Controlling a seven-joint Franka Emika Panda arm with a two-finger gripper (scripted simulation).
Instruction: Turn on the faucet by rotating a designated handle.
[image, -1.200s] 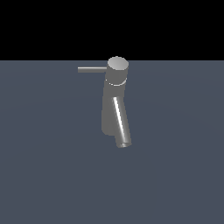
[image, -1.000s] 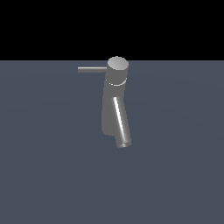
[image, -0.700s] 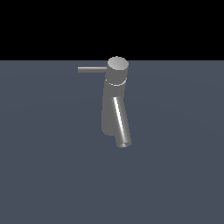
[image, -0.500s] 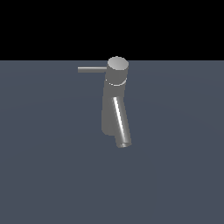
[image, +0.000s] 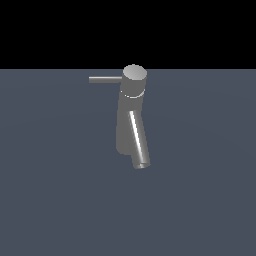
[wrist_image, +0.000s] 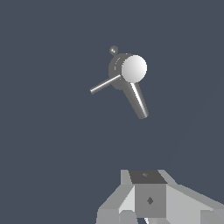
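Note:
The faucet (image: 131, 125) stands alone on the dark floor, a grey upright body with a round flat cap (image: 134, 73) and a slanted spout (image: 139, 146). The handle (image: 105, 79), a thin straight rod, juts from the cap toward the exterior view's left. From above in the wrist view, the faucet (wrist_image: 133, 68) shows its pale cap, the handle (wrist_image: 105, 84) and the spout (wrist_image: 138, 100) spreading apart. The grey block of my gripper (wrist_image: 148, 199) shows at the picture's edge, well apart from the faucet. Its fingers are visible. No arm appears in the exterior view.
A flat dark blue-grey floor (image: 200, 200) lies all around the faucet, with black background beyond its far edge. A small grey round knob (wrist_image: 113, 50) shows just beside the faucet body in the wrist view.

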